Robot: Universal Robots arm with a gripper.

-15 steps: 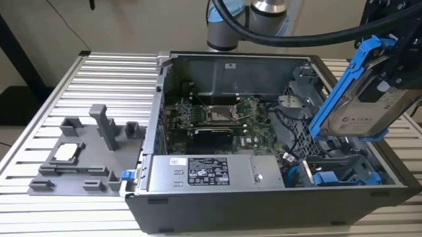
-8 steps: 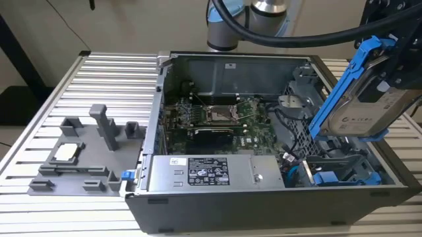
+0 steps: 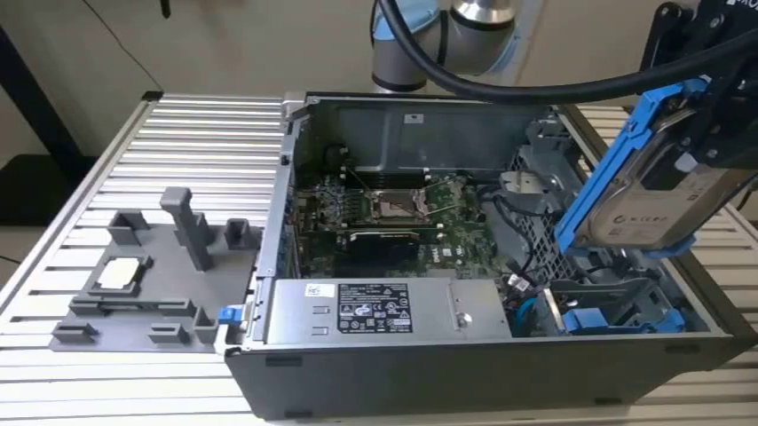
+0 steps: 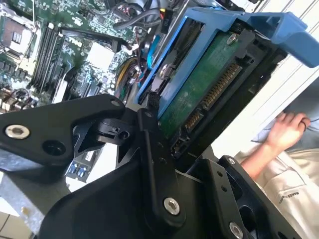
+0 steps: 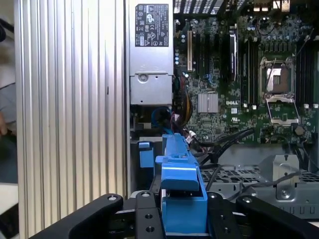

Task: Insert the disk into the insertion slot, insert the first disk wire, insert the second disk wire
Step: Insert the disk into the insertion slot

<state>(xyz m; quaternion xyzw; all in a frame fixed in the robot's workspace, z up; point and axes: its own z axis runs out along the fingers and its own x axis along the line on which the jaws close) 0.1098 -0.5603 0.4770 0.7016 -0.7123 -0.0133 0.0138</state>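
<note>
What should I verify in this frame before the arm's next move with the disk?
1. Grip: gripper shut on the disk: ok.
2. The disk held upright above the case, touching nothing there: ok.
3. The disk seated in the insertion slot: not ok, not yet in.
4. Slot mouth free of the black cables: cannot tell.
5. A person's hand clear of the arm: ok.
</note>
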